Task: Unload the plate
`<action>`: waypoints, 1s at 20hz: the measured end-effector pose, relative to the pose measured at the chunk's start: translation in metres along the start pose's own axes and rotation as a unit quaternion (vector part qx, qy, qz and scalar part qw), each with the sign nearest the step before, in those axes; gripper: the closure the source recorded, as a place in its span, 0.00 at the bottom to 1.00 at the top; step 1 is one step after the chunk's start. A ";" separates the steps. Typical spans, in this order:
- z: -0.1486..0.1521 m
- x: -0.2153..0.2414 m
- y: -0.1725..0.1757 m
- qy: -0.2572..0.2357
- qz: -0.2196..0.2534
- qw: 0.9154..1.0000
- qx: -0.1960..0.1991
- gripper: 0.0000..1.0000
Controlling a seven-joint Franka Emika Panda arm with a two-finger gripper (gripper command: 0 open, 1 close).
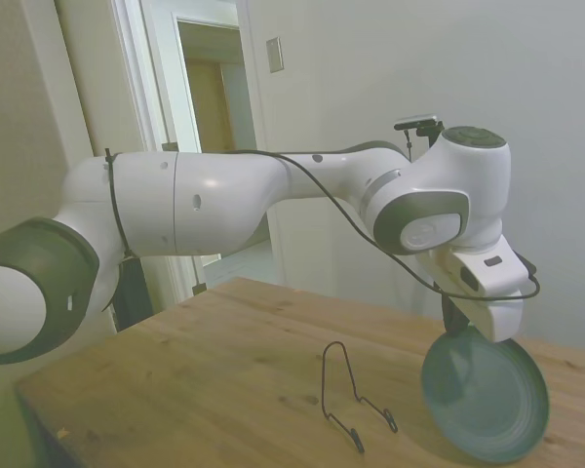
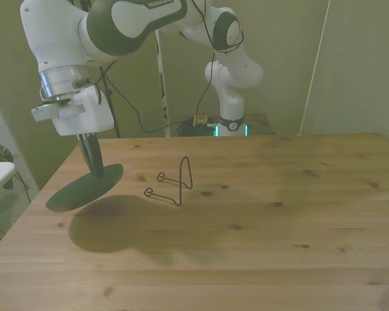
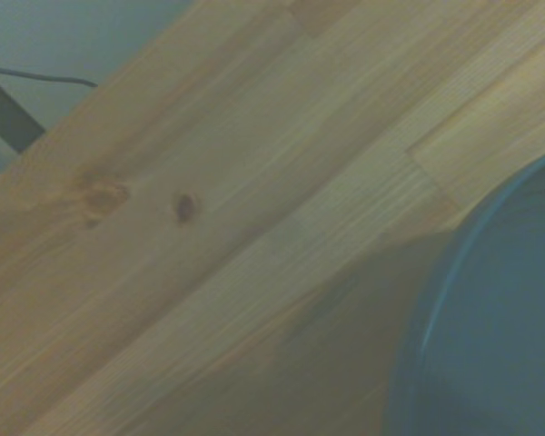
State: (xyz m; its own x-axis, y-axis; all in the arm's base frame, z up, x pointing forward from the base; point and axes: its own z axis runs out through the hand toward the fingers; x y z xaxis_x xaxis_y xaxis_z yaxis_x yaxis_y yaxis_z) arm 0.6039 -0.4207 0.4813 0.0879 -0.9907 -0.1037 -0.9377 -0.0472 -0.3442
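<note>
Jaws are clamped on the plate (image 1: 486, 394) rim by the gripper (image 2: 91, 155); it is held tilted, clear of the wire stand (image 2: 173, 183). It should be lowered flat onto the table (image 2: 259, 214) before release.

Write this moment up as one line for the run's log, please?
gripper: shut on plate | plate: tilted, out of the wire stand, lower edge clear above the table | stand: empty, beside the plate

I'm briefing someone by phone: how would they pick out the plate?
On the wooden table, look toward the front view's left, under the white arm. The plate hangs tilted from the hand. It is a solid teal disc; the stand beside it is thin black wire.
</note>
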 end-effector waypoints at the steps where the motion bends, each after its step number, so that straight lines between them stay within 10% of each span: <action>1: 0.005 0.004 0.005 0.006 0.002 1.000 -0.003 1.00; 17: 0.088 0.060 0.087 0.001 0.027 0.998 -0.062 1.00; 18: 0.090 0.060 0.088 0.000 0.026 0.998 -0.063 0.00; 20: 0.086 0.060 0.086 0.001 0.024 0.998 -0.061 0.00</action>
State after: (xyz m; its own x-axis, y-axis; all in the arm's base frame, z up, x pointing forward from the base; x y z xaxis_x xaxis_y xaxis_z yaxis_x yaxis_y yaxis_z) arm 0.5573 -0.4736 0.3647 0.0413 -0.9925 -0.1153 -0.9746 -0.0146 -0.2235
